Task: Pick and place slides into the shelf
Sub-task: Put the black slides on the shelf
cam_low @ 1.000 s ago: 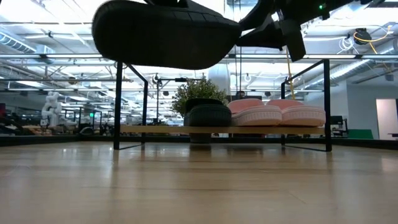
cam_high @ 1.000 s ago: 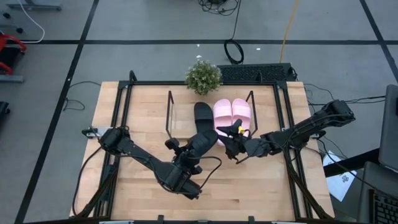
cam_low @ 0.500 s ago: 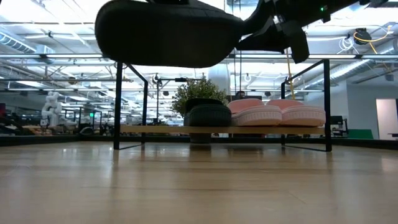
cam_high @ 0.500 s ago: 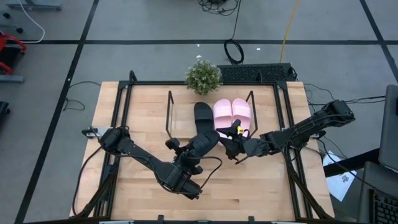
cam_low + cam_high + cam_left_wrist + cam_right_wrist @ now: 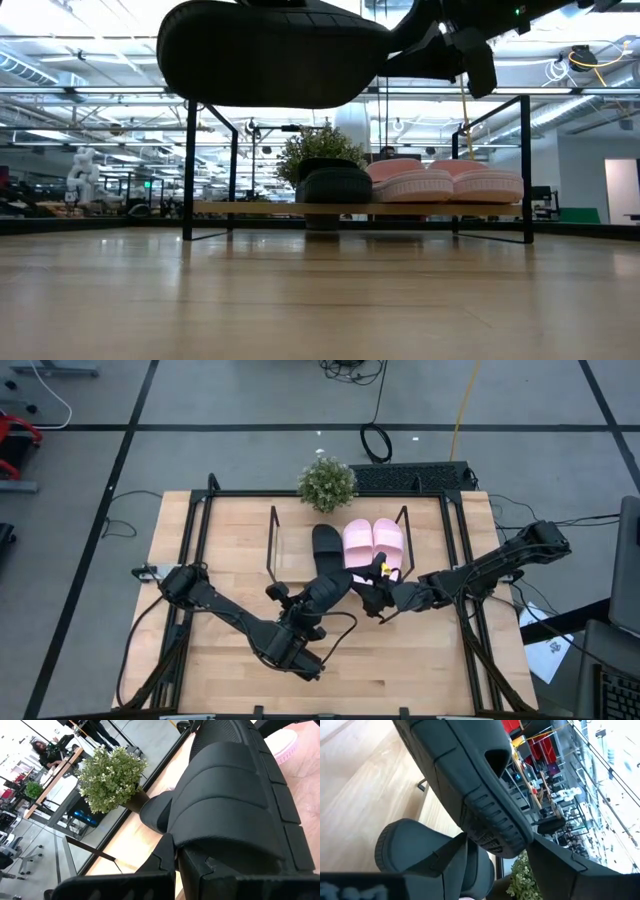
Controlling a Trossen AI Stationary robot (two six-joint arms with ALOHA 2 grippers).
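The tabletop (image 5: 220,540) carries the shelf (image 5: 275,545) at its far centre. The shelf holds three slides: one black slide (image 5: 325,542) and, to its right, the pink pair (image 5: 372,542). The fourth slide, the raised black slide (image 5: 328,590), hangs above the table just near of the shelf. Over the last second it has edged slightly right, with no release. The left gripper (image 5: 310,608) is pressed together on its strap. The right gripper (image 5: 368,595) is spread astride its heel end. Judged: placement remains pending; the free shelf space lies left of the seated black slide.
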